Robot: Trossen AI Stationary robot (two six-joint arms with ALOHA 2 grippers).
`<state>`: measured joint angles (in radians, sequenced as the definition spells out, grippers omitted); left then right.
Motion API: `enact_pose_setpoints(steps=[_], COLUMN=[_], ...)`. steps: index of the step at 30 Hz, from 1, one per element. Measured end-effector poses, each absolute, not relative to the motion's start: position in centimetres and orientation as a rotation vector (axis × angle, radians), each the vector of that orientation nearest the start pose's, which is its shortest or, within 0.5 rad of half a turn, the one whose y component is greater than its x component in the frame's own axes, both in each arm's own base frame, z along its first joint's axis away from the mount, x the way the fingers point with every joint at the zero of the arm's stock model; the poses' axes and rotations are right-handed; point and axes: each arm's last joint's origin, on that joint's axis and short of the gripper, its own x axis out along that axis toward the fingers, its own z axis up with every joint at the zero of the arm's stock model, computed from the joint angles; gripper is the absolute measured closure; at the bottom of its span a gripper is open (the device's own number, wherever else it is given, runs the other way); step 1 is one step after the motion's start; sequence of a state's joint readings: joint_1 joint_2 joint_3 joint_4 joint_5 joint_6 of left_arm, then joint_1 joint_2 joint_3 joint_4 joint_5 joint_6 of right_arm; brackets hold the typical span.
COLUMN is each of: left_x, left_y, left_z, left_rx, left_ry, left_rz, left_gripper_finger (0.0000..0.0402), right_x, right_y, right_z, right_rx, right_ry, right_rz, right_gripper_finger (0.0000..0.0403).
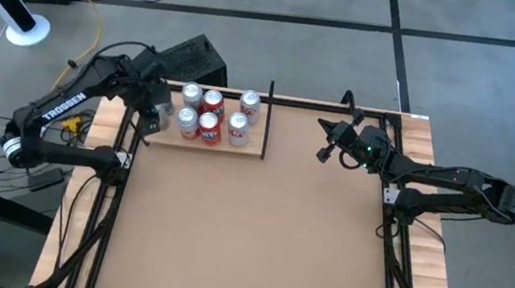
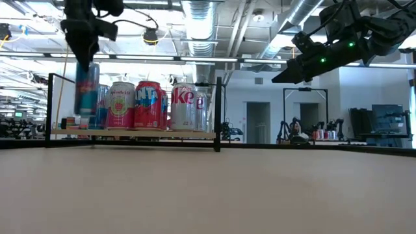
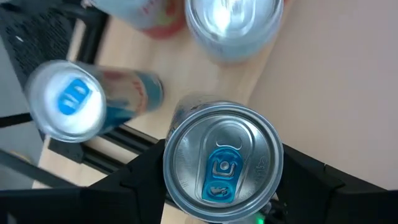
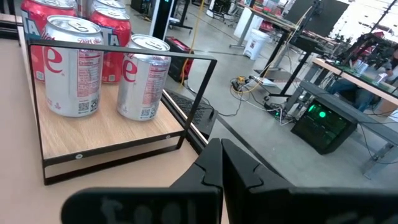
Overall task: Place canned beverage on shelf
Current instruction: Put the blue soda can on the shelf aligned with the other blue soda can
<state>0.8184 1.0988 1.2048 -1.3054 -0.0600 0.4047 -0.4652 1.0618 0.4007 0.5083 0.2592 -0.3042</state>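
Eight cans in all, one of them being carried in by the left gripper (image 1: pixel 154 109).

High view: the left gripper is hanging at the left end of the shelf (image 1: pixel 256 152), with seven cans (image 1: pixel 211 112) already standing there; the right gripper (image 1: pixel 323 145) is waiting well apart, over bare table (image 1: pixel 253 244).
Low view: the blue can (image 2: pixel 86 88) is hanging upright, its base seemingly just above the shelf board, close beside a neighbouring can.
Left wrist view: the jaws are clamping the can's sides; lowering it straight down, well inside the black rod edge, looks wise.
Right wrist view: the jaws are pressed together on nothing; open room lies at the shelf's near edge.
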Motion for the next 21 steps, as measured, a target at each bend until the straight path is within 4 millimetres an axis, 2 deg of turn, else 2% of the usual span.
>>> enact_pose_setpoints(steps=[7, 21], left_x=[11.3, 10.5], left_y=[13.3, 14.0], left_z=[31.0, 29.7], left_rx=[-0.119, -0.158], left_ry=[1.319, 1.307], left_rz=[0.491, 0.468], left_gripper_finger=[0.0179, 0.0179], right_x=[19.0, 19.0], right_y=[-10.4, -10.4], right_z=[21.6, 21.6], right_rx=[-0.274, -0.275], right_ry=[0.264, 0.265], right_rz=[-0.693, -0.693], right_gripper_finger=[0.0382, 0.0382])
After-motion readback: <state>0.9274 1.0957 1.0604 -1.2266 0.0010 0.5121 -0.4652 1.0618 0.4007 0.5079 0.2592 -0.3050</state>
